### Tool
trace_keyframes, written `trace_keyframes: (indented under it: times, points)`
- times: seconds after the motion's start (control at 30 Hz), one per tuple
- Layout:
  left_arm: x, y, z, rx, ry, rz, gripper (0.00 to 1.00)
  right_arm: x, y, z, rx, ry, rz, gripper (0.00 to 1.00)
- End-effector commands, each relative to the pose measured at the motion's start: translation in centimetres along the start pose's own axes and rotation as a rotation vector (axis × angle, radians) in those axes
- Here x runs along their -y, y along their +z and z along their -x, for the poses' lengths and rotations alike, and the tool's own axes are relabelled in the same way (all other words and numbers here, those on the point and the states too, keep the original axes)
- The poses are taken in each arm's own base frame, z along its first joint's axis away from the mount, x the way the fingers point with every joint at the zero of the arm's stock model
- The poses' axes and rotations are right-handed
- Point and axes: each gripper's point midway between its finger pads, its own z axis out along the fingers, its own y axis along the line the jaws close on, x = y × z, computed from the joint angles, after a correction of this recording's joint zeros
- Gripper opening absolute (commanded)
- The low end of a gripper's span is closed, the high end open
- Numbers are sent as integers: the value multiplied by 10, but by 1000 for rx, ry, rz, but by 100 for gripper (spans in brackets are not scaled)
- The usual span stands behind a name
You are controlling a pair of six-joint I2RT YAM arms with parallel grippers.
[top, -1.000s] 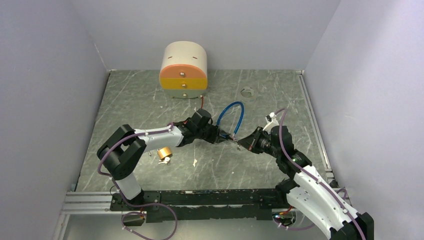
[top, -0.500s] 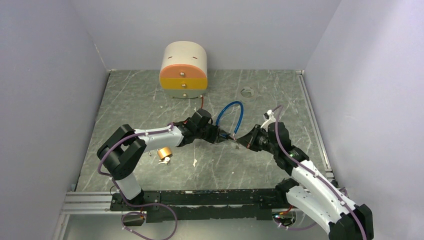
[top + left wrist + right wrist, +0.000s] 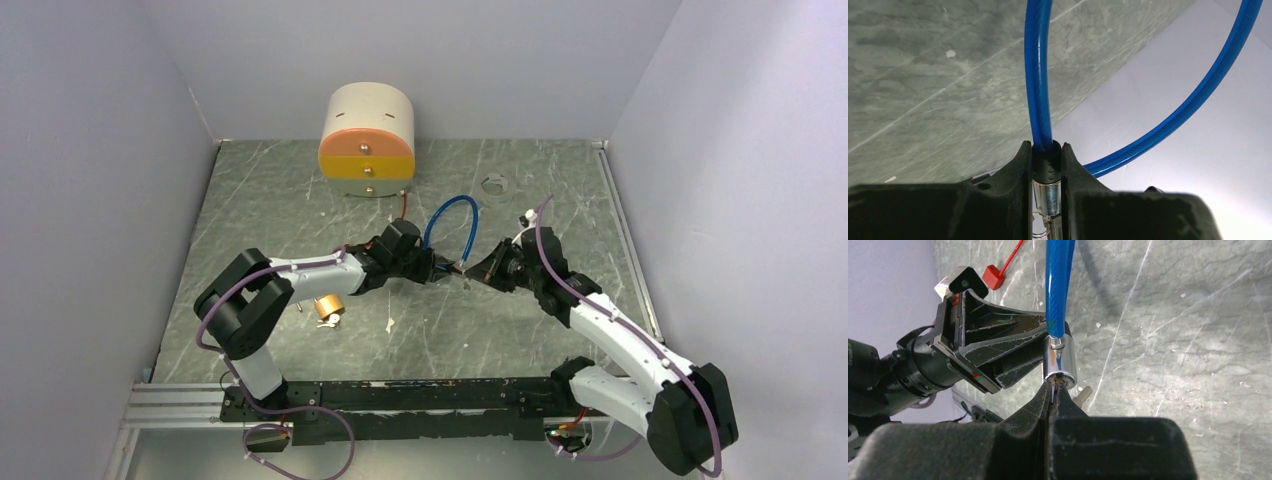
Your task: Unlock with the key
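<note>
A blue cable lock [image 3: 452,226] loops up at the table's middle. My left gripper [image 3: 440,268] is shut on the lock's black and chrome cylinder [image 3: 1047,172], with the blue cable [image 3: 1039,75] rising from between its fingers. My right gripper [image 3: 472,275] faces it, shut on a thin key [image 3: 1054,390] whose tip meets the brass keyhole in the chrome lock end [image 3: 1059,365]. A small key ring [image 3: 1040,225] hangs below the cylinder. The left gripper [image 3: 998,352] also shows in the right wrist view, just left of the lock end.
A cream and orange drawer box [image 3: 367,140] stands at the back. A gold padlock [image 3: 328,307] lies by the left arm. A clear ring [image 3: 493,185] lies at the back right. A red zip tie [image 3: 1000,267] lies behind the lock.
My right gripper has moved left and closed in on the left gripper, bringing the key to the lock's end. The blue loop has shifted left. The left arm has barely moved.
</note>
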Motion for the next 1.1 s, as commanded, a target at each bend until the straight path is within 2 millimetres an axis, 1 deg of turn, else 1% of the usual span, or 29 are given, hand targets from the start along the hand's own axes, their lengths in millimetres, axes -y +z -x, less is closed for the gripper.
trace_keyframes:
  times: [0.0, 0.1, 0.2, 0.3, 0.33, 0.37, 0.57, 0.7, 0.83, 0.9, 1.07]
  points:
    - [50, -46, -69, -257, 55, -200, 3, -19, 12, 20, 54, 101, 50, 0]
    - [50, -50, -71, -278, 52, -229, 2, -23, 17, 19, 27, 137, 64, 0]
    - [56, -56, -70, -277, 71, -292, 3, -30, 14, 21, 20, 171, 94, 0]
    - [65, -65, -70, -258, 118, -360, 2, -44, 4, 25, 18, 220, 166, 0]
    - [68, -69, -70, -251, 139, -383, 2, -46, 0, 24, 12, 246, 185, 0]
    - [71, -74, -71, -249, 158, -407, 3, -51, -5, 28, 21, 269, 221, 0]
    - [88, -103, -75, -243, 218, -552, 2, -64, -29, 33, -6, 461, 347, 0]
    - [102, -123, -82, -265, 250, -660, 3, -72, -42, 37, -11, 596, 425, 0]
    - [115, -137, -90, -296, 268, -752, 3, -68, -46, 39, -5, 774, 466, 0]
    - [118, -141, -92, -307, 264, -774, 2, -65, -47, 38, -12, 847, 475, 0]
    - [127, -150, -96, -306, 272, -813, 3, -60, -54, 46, 16, 1008, 518, 0]
